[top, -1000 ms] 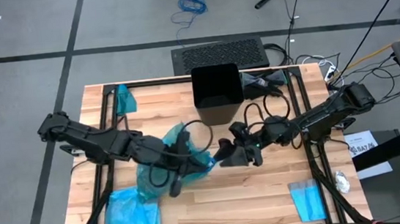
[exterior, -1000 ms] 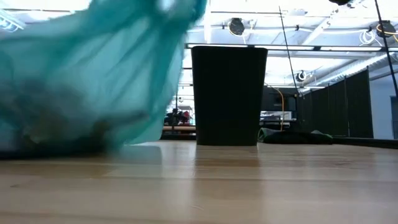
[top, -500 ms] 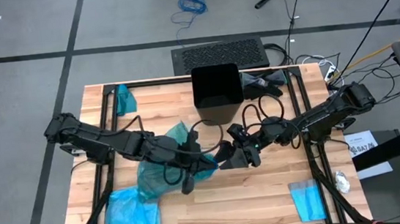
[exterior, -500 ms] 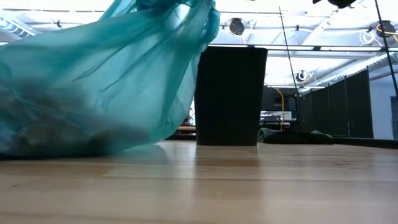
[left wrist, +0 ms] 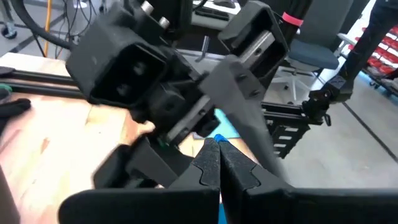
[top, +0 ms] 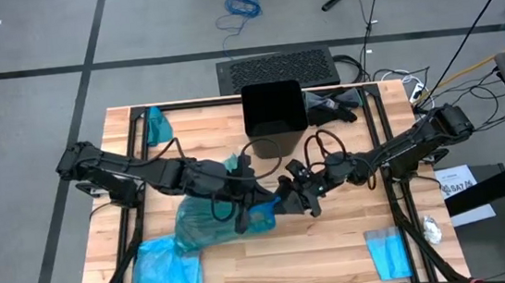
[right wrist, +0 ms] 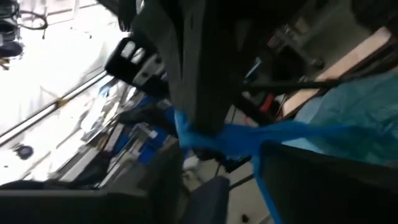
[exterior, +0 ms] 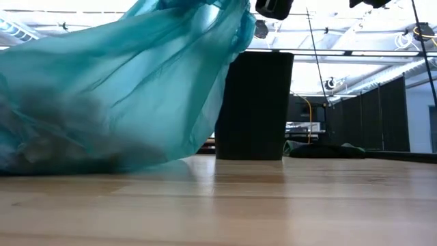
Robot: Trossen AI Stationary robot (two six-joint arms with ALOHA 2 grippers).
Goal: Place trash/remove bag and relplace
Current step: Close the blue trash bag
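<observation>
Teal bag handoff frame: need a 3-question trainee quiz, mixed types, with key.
1. True or false: the black bin has a liner fitted over its rim.
2. Multiple choice: where does the teal bag rest? A) inside the bin B) on the wooden table, between bin and front edge C) on the floor
3. Fill in: the left gripper has its fingers ___ on the bag's gathered top, with the right gripper meeting it there.

Key: 1 false: the bin's rim is bare. 2 B. 3 shut: the left wrist view shows the pads pressed together on teal plastic.
</observation>
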